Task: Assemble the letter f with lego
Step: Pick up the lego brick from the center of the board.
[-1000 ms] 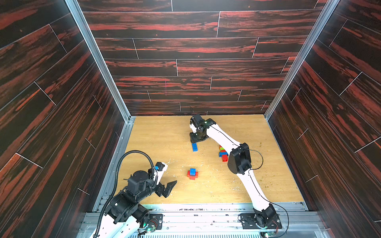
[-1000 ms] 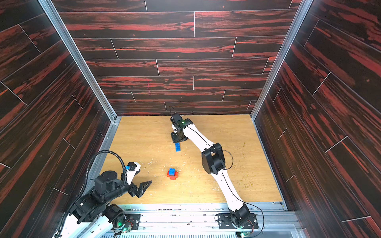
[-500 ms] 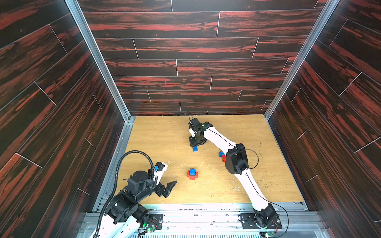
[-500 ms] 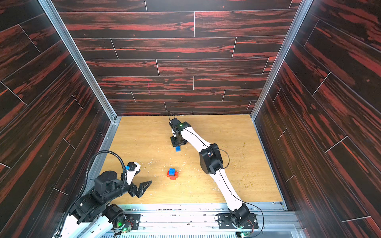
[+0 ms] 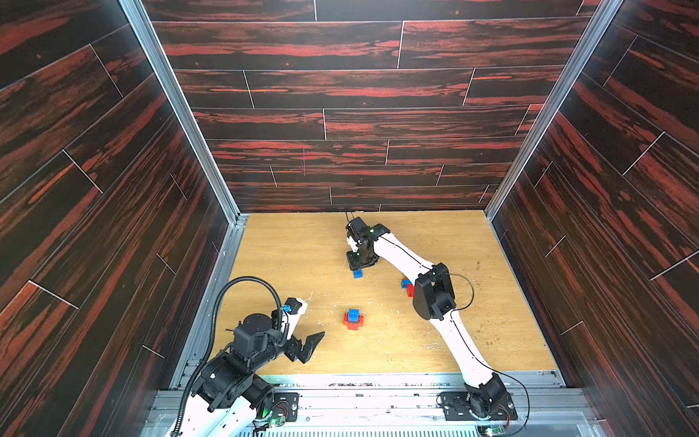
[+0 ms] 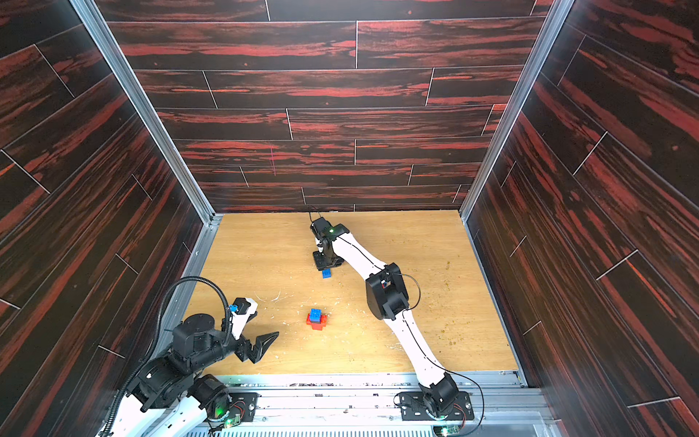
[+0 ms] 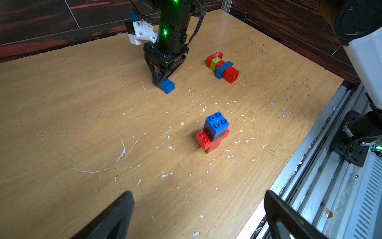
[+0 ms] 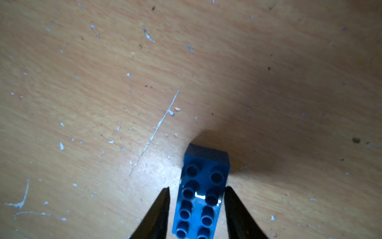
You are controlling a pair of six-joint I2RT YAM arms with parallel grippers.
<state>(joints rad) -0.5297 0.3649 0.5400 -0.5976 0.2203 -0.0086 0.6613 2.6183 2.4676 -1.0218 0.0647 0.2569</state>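
Straddling blue oblong brick (image 7: 166, 85), right gripper (image 8: 197, 188) sits jaws either side of long walls, sliver of gap at one finger, not clamped. Brick lies flat, studs up, on table (image 7: 82, 124), far centre. Likely light, rigid, glossy: pinch smooth long walls squarely, else it twists. Empty left gripper (image 7: 198, 192) spread wide near front edge.

Dark red-streaked plank walls (image 5: 340, 94), pale wooden floor (image 5: 295, 249) (white scuffs (image 7: 123, 148))
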